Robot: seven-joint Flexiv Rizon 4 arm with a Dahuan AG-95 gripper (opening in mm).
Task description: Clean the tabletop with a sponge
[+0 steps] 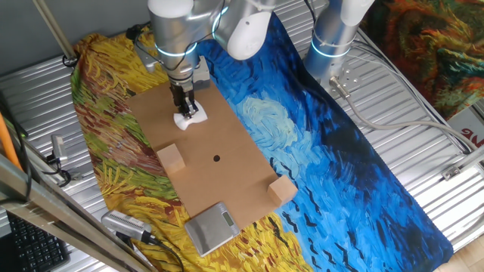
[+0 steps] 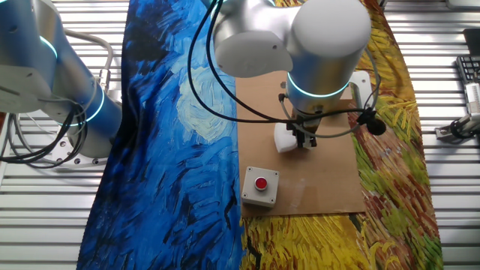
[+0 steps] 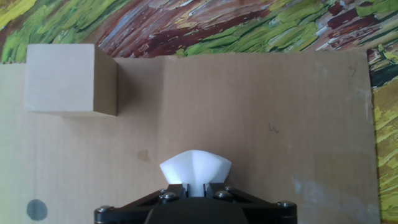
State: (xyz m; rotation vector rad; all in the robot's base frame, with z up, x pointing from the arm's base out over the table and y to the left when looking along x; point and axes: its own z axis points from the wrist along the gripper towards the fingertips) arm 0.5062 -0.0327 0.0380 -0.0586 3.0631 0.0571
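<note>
The tabletop is a long brown cardboard board (image 1: 219,174) with a small dark dot (image 1: 216,159) near its middle, lying on the painted cloth. It also shows in the other fixed view (image 2: 330,176) and in the hand view (image 3: 249,106). My gripper (image 1: 184,108) stands upright over the board's far end, shut on the white sponge (image 1: 189,119), which is pinched and bulges at the board's surface. The sponge (image 2: 285,137) and gripper (image 2: 304,137) show in the other fixed view. In the hand view the sponge (image 3: 195,167) is squeezed between the fingers of the gripper (image 3: 196,186).
Two tan wooden cubes (image 1: 172,159) (image 1: 283,189) stand on the board; one (image 3: 68,78) shows in the hand view. A grey square scale (image 1: 212,227) sits at the near end. A grey box with a red button (image 2: 259,185) sits at the board's edge. A second arm's base (image 1: 333,38) stands behind.
</note>
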